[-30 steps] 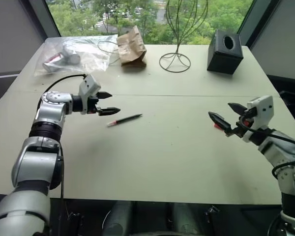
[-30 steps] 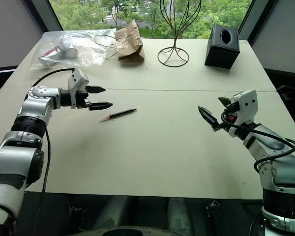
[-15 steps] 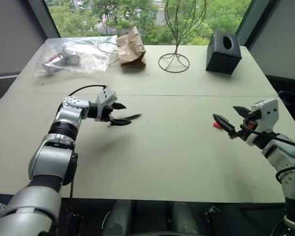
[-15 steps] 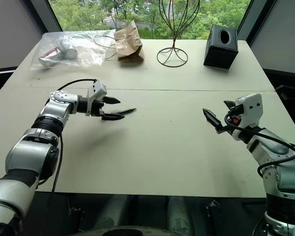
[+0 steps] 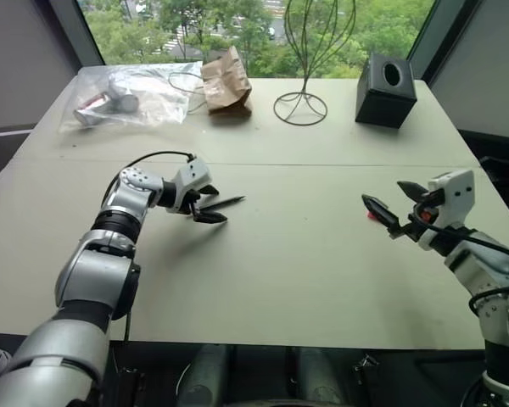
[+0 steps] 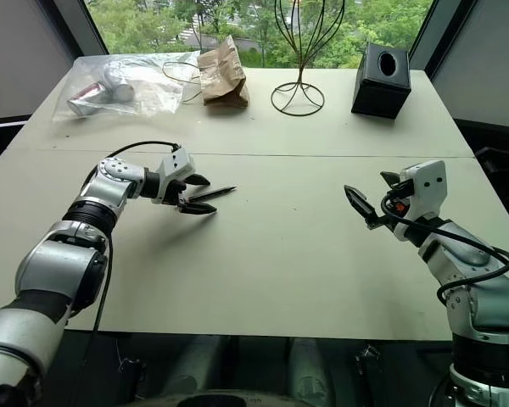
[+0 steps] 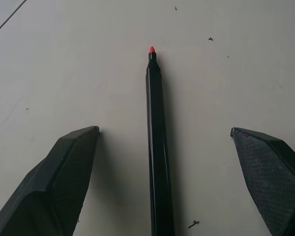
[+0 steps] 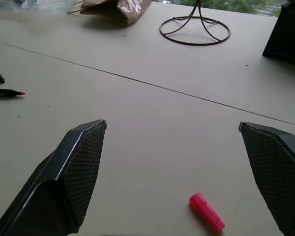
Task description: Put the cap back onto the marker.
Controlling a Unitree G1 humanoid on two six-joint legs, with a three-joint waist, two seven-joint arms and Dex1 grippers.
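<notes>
Head views: the left gripper [image 5: 205,203], fingers spread, sits low over the table [image 5: 280,263], straddling the marker's [image 5: 225,202] rear end. At three o'clock across the table, the right gripper [image 5: 394,206] hovers spread near the cap [image 5: 372,215].

Left wrist view: the marker lies between the spread fingers [image 7: 69,167], red tip at twelve o'clock.

Right wrist view: the cap [image 8: 207,212] lies on the table between open fingers [image 8: 76,169], nearer the five o'clock one.
</notes>
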